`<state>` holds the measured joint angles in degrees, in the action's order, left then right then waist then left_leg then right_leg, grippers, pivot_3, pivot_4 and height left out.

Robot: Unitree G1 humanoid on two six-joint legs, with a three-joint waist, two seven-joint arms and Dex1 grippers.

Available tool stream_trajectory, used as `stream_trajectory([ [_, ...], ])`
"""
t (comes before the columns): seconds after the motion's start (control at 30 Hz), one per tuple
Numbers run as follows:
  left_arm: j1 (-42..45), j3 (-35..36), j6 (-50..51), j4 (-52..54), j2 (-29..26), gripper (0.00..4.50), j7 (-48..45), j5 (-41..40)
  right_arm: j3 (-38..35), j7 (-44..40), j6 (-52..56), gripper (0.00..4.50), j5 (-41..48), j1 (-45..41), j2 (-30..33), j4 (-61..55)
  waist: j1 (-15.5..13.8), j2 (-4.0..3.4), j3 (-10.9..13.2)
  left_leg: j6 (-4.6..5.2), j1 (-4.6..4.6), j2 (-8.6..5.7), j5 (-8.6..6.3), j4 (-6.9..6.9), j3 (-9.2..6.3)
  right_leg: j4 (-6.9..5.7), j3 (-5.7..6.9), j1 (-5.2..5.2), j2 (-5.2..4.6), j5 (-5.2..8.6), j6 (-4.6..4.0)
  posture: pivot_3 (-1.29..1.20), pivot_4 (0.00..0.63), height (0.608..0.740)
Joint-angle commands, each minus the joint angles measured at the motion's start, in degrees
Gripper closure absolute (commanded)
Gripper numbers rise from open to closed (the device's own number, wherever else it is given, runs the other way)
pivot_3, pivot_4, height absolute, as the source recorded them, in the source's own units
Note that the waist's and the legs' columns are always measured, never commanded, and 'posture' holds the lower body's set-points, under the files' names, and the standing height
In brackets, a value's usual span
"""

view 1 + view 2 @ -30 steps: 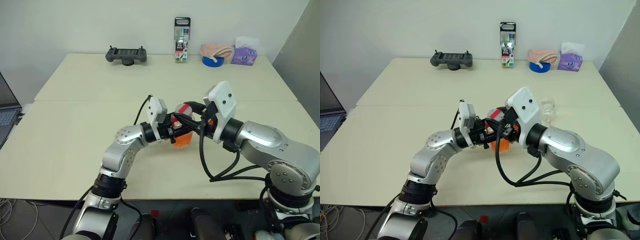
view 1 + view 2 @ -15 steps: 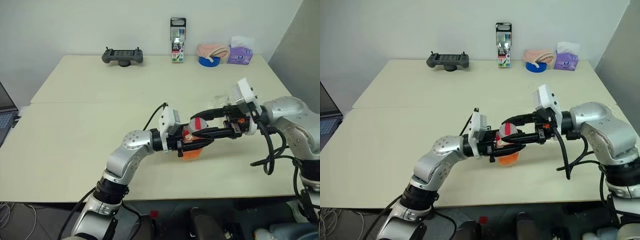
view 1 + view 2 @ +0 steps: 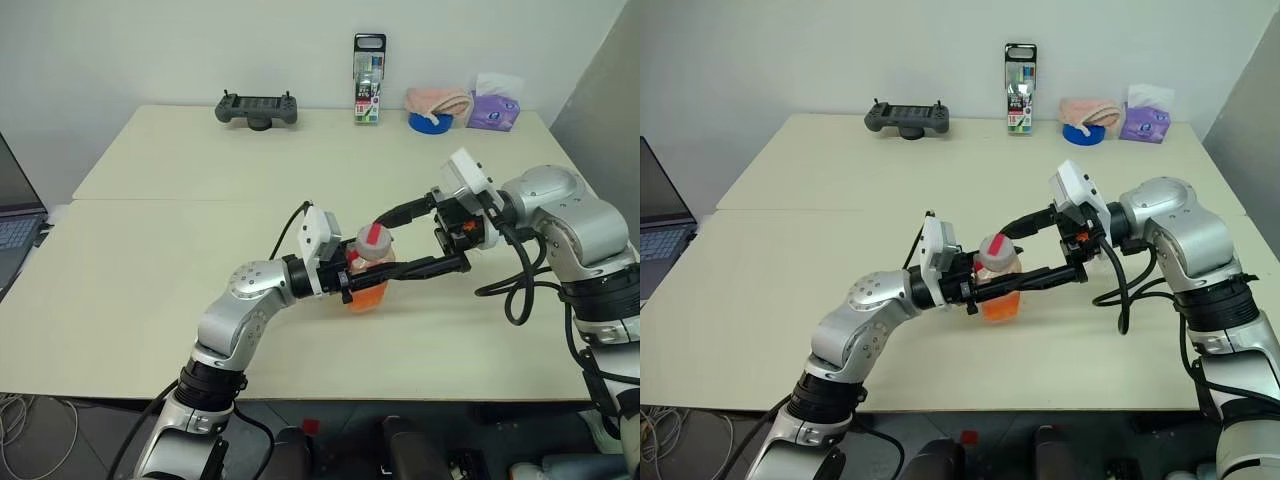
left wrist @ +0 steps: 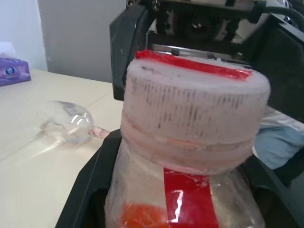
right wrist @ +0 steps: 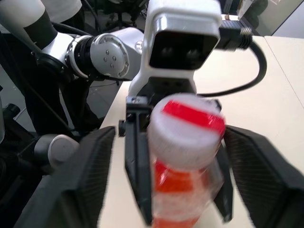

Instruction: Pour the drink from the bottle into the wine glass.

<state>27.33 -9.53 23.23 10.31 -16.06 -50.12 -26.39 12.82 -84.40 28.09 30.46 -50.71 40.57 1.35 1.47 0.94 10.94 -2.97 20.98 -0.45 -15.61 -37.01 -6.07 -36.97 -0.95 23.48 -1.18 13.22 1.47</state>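
Observation:
My left gripper is shut on the body of the bottle, a small clear bottle held upright just above the table. The drink, orange-red, fills its lower part. Its pale cap has a red strip across the top. My right gripper comes in from the right and is open, its fingers standing wide on either side of the cap without touching it. The wine glass is a clear bowl on the table beyond the bottle, mostly hidden behind my right gripper in the head views.
Along the table's far edge lie a black game controller, a tall marker pack, a pink cloth, a blue tape roll and a purple tissue pack. A laptop sits at the far left.
My right gripper's fingers have spread wide apart from the cap, and the right arm has swung out to the right. The left gripper still holds the bottle in about the same spot.

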Motion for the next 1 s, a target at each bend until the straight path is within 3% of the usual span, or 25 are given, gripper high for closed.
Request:
stream_trajectory([
  [0.03, 1.6, 1.5, -1.9, 0.5, 0.6, 2.36, 0.4, -0.6, -2.4, -1.5, 1.1, 0.32, 1.4, 0.4, 1.3, -3.3, 0.0, 0.00, 0.0, 0.00, 0.00, 0.00, 0.00, 0.00, -0.01, -0.01, 0.01, 0.00, 0.00, 0.01, 0.02, 0.00, 0.150, 0.740],
  [0.37, 2.2, 1.1, -2.5, -0.7, 1.2, 2.36, 0.0, -0.5, -9.7, 9.5, 7.0, 0.32, 4.0, 6.5, 1.9, -12.6, 0.0, 0.00, 0.0, 0.00, -0.02, 0.02, 0.00, -0.01, 0.01, -0.03, -0.01, 0.00, 0.02, 0.03, 0.06, 0.00, 0.150, 0.740],
  [0.7, 3.6, 1.0, -3.3, -2.7, 2.1, 2.36, -0.8, -0.4, -14.8, 28.5, 18.4, 0.32, 9.2, 13.9, -0.6, -28.2, 0.0, 0.00, 0.0, 0.00, -0.02, 0.01, 0.01, -0.04, 0.00, -0.05, 0.00, -0.02, 0.03, 0.06, 0.10, 0.00, 0.150, 0.740],
  [0.77, 3.5, 1.0, -3.4, -2.9, 2.1, 2.36, -1.0, -0.4, -15.8, 32.1, 20.6, 0.00, 10.7, 14.0, -1.7, -29.4, 0.1, 0.00, 0.0, 0.00, -0.02, 0.01, 0.01, -0.04, 0.04, -0.05, -0.04, -0.02, 0.03, 0.06, 0.10, 0.00, 0.150, 0.740],
  [1.0, 4.0, 1.0, -3.8, -3.7, 2.1, 2.37, -1.4, -0.3, -13.3, 35.8, 19.9, 0.00, 8.9, 13.8, -2.2, -29.8, 0.1, 0.00, 0.0, 0.00, -0.02, 0.01, 0.00, -0.04, 0.03, -0.04, -0.04, -0.02, 0.06, 0.06, 0.11, 0.00, 0.150, 0.740],
])
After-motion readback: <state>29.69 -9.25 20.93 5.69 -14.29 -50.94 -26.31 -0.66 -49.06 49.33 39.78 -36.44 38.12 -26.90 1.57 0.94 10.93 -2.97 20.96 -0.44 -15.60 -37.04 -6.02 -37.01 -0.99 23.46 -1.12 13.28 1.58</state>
